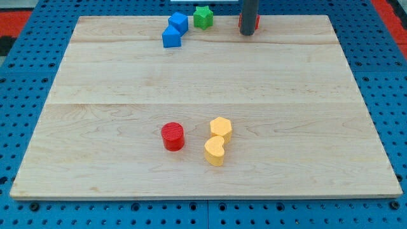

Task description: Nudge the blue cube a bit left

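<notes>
The blue cube (179, 23) sits near the view's top, left of centre, on the wooden board (203, 83). A second blue block (171, 37), wedge-like, touches it just below and to the left. A green star-shaped block (203, 17) stands just right of the cube. My tip (248, 34) is at the top of the board, well to the right of the blue cube and the green block. It stands right in front of a red block (255, 22), which it partly hides.
A red cylinder (172, 136) stands in the lower middle. A yellow hexagonal block (220, 128) and a yellow heart-shaped block (215, 151) touch each other to its right. The board lies on a blue perforated table (25, 76).
</notes>
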{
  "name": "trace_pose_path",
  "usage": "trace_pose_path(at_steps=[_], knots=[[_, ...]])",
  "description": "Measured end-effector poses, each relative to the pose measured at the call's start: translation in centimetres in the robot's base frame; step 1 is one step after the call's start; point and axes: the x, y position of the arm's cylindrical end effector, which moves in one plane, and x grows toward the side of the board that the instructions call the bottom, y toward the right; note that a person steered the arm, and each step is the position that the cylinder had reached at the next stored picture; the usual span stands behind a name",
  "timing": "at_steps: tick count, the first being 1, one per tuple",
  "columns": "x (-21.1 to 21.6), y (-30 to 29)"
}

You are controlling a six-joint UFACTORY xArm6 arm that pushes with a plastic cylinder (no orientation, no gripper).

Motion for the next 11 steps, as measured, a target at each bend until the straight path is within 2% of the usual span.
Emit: trace_pose_path(at_steps=[1,2,4,9,11], knots=[[-0.1,-1.0],[1.0,-5.8],[-0.5,-11.9],[-1.7,-13.1],[-4.6,-9.2]])
